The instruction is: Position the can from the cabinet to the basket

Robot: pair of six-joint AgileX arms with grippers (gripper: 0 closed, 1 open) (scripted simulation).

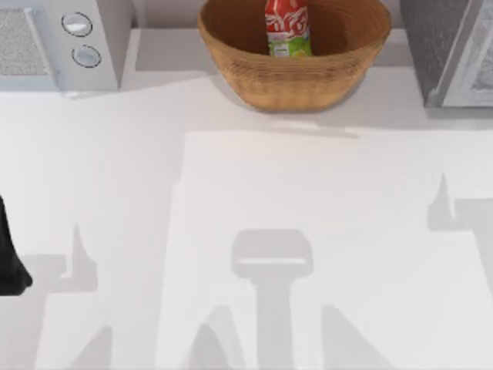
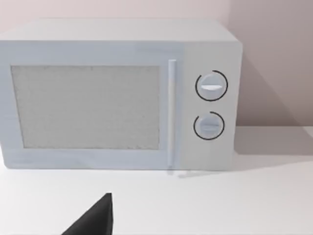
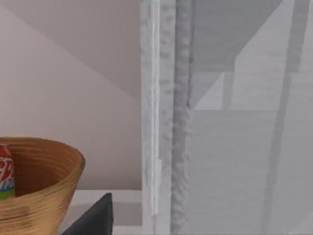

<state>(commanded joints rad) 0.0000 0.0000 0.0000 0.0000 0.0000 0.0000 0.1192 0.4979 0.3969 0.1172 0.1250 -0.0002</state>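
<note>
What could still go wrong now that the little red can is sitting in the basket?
The can stands upright inside the basket, so a knock to the basket might tip it over. The cabinet door stands open beside the basket, and an arm swinging past could catch it. The left arm sits parked at the table's left edge.

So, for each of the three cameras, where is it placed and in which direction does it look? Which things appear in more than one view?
Top view: above the table, looking down; the can stands upright in the basket, and the left arm is at the left edge.
Left wrist view: low over the table, facing the white appliance; a dark fingertip shows.
Right wrist view: faces the cabinet, beside the basket; a dark fingertip shows.
Shared: top and right wrist views share basket, can and cabinet; top and left wrist views share the appliance.
</note>
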